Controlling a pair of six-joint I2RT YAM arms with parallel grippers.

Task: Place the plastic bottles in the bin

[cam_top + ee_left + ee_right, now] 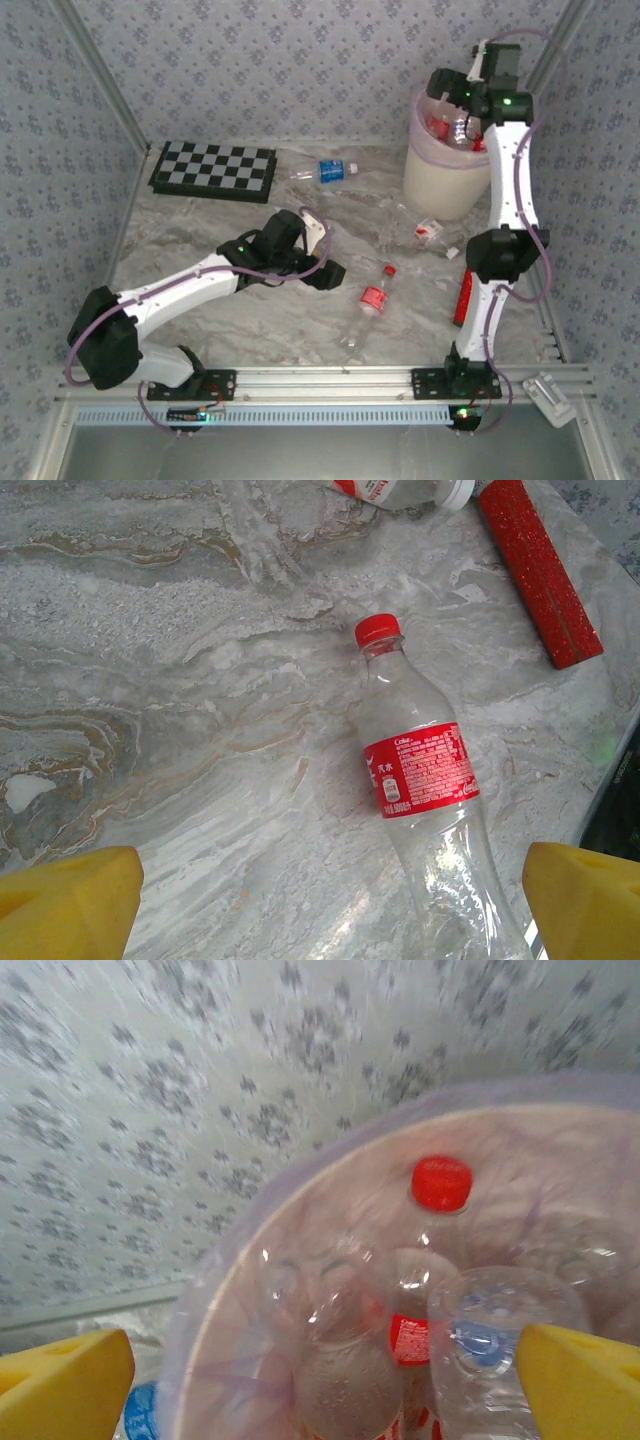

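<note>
Right fingers (pixel 62 1385) gape over clear bottles (pixel 440 1185) in the round bin (pixel 262 1222); left fingers (pixel 70 900) gape above another bottle (pixel 420 770).

Walls (pixel 250 60) on 3 sides w/ pale paper & small gray-blue flower prints. Table top (pixel 250 320) looks like marble, gray & tan w/ wavy lines. Silver metal posts (pixel 103 72) go up at back corners. Ribbed metal rail (pixel 330 378) runs along near edge. Light is soft, even.
</note>
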